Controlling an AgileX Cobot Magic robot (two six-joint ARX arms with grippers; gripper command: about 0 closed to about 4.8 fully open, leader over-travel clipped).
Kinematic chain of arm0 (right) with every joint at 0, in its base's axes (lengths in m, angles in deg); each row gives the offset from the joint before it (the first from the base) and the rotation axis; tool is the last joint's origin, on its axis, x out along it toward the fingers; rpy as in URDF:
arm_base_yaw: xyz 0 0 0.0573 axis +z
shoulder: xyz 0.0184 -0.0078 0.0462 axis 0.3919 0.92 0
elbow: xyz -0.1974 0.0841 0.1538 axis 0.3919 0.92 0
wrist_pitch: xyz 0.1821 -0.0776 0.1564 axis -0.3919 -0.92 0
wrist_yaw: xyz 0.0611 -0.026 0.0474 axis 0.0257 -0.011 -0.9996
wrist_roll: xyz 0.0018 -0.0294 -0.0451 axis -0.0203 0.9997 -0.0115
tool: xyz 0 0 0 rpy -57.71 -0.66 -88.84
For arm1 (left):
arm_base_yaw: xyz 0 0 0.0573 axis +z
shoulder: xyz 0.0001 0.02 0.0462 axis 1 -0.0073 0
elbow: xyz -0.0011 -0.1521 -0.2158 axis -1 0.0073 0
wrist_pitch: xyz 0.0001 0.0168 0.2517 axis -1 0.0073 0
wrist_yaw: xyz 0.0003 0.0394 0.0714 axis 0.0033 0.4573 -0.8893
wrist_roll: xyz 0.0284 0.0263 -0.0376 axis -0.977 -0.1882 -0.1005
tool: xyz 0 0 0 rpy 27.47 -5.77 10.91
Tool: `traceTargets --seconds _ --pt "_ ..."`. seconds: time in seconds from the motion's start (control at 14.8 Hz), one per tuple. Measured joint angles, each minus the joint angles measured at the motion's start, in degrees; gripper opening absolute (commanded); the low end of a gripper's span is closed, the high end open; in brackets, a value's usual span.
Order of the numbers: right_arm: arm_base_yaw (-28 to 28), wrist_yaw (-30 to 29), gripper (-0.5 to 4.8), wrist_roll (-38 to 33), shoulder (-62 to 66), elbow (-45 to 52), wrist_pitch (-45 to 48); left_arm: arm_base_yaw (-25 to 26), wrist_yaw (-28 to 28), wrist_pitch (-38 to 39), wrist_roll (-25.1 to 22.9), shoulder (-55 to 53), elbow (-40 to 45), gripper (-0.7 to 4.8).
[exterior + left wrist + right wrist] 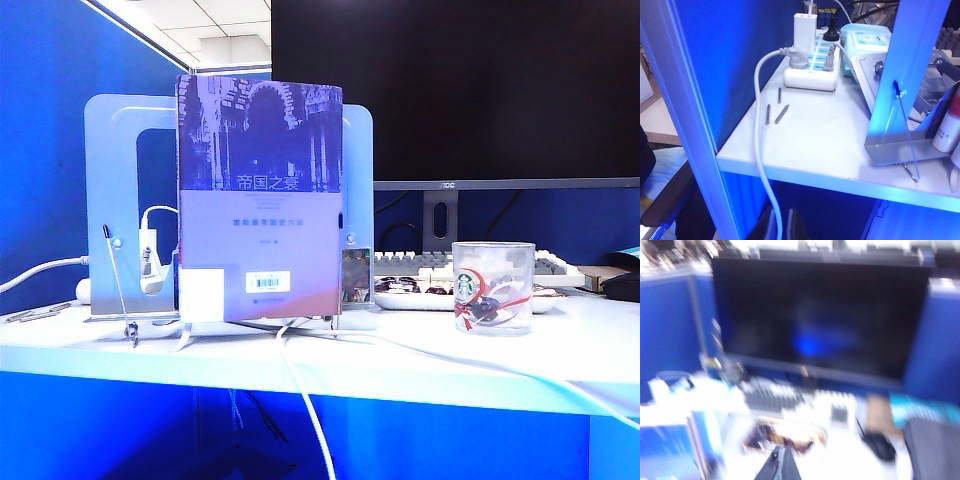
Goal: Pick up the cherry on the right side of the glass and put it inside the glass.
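The glass [493,288], a clear tumbler with a green logo and red-and-white ribbon swirls, stands upright on the white table at the right. A small dark round shape, the cherry [486,309], shows through its wall low down and appears to lie inside. Neither gripper shows in the exterior view. In the blurred right wrist view my right gripper [780,460] is shut and empty, raised above the table. In the left wrist view my left gripper [781,226] is in front of the table's left end. A white cable [760,150] crosses its fingertips and hides the gap.
A tall book [260,190] stands in a metal bookend [112,200] at the left. Behind the glass are a plate of dark items [410,290], a keyboard [400,264] and a black monitor [450,90]. A power strip [812,65] and loose metal bits [781,114] lie at the table's left end.
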State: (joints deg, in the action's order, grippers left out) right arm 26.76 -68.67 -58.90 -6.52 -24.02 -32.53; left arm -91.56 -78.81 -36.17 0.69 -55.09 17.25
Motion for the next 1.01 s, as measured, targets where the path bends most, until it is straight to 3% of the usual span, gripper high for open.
traceTargets --seconds 0.13,0.47,1.01 --pt "0.0 1.9 -0.01 0.0 -3.8 8.7 3.6 0.0 0.0 0.0 0.0 0.0 0.0 0.53" --pt "0.0 1.8 -0.01 0.0 -13.3 39.6 25.8 0.0 0.0 0.0 0.0 0.0 0.0 0.53" --pt "0.0 1.4 0.00 -1.6 -25.0 65.1 30.4 0.0 0.0 0.0 0.0 0.0 0.0 0.53"
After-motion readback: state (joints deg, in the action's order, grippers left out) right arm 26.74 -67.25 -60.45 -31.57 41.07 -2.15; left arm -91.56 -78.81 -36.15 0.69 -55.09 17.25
